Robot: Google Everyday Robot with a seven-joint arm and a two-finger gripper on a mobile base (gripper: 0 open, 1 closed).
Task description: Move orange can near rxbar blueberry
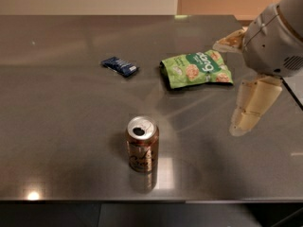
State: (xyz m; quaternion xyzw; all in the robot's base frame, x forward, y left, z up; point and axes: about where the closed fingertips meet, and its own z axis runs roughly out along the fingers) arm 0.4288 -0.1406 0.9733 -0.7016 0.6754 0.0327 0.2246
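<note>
Copper-orange drink can (142,145) stands upright, well apart from small dark-blue wrapped bar (120,66); cream two-finger gripper (232,86) hovers right, fingers (251,108) spread.

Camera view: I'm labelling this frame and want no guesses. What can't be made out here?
The orange can: side lettering too blurred to read.
The rxbar blueberry: too small, wrapper print unreadable.
The gripper, above the right side of the table: its arm is cut off by the right edge.
</note>
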